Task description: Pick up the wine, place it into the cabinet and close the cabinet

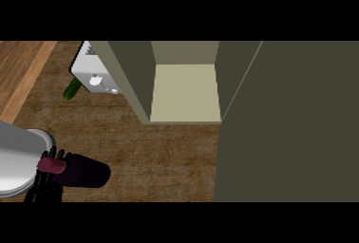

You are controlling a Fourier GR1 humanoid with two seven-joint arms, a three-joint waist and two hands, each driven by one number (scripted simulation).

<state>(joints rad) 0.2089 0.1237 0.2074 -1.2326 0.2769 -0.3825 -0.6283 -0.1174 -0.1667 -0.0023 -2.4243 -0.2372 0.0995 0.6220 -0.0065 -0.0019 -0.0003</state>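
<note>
1. A dark maroon wine bottle with a lighter reddish cap is at the lower left of the frame, above the brown wood-grain counter top.
2. The bottle's long axis runs roughly left to right, tilted slightly; its cap end points toward the left edge and its wide dark base points right, toward the frame's centre.
3. The black left hand shows at the lower left, its fingers open beside the bottle's neck end, so the hand is not yet holding the bottle.
4. A grey-white rounded object with a rim stands at the lower left beside the hand.
5. The olive-green cabinet stands open in the upper middle, its pale inner shelf visible; its dark door covers the right side of the frame.
6. A white boxy appliance and a green cucumber-like thing sit at the upper left.
7. The right hand does not show.
</note>
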